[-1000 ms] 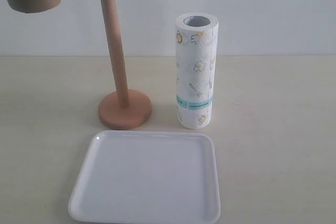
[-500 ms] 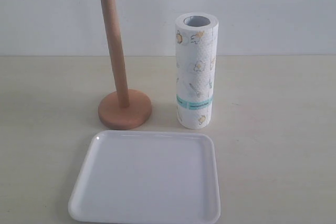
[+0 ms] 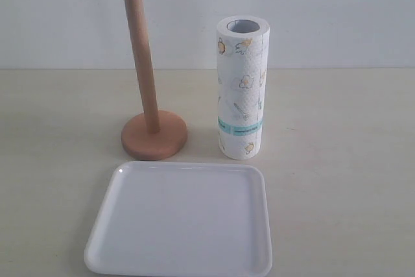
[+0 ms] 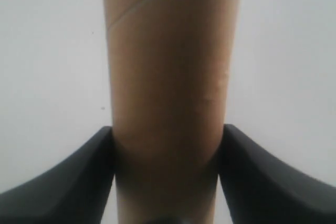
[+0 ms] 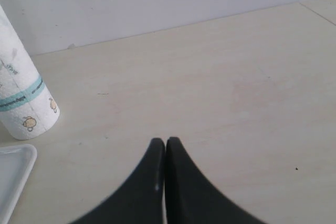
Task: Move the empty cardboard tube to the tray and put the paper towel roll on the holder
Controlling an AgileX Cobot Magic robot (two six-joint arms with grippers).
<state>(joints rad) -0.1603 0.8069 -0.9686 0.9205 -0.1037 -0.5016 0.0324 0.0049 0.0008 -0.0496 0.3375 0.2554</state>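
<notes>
L gripper (image 4: 167,135) was clamped on the cardboard tube (image 4: 168,66). Its two dark fingers (image 4: 79,182) pressed the tube's sides, one per side, w/ the brown tube running straight out past the tips. A thin spiral seam showed near the tube's far end. Only plain white showed behind it, so where the tube hung rel. to the table couldn't be told.

R gripper (image 5: 165,142) was closed tight, tips touching w/ nothing btwn them, over the pale table (image 5: 220,87). It was well apart from the other items, which sat off to one side in the R wrist view.

In the ext. view, the holder (image 3: 139,50) stood upright on the table, a thin rod w/ a rounded tip on a round disc base. The paper towel roll (image 3: 241,89) stood upright just beside it, on the right of that view, w/ a small gap to the base. The roll's teal band was near the bottom end and its hollow core was open at the top. The roll was approx. as tall as the rod's upper part and not yet on the holder.

The tray (image 3: 181,225), glossy white w/ a low rim, lay flat in front of both, nearer the camera. Its far edge was close to the holder's base and the roll's foot but not touching. The tube was not yet on it.
</notes>
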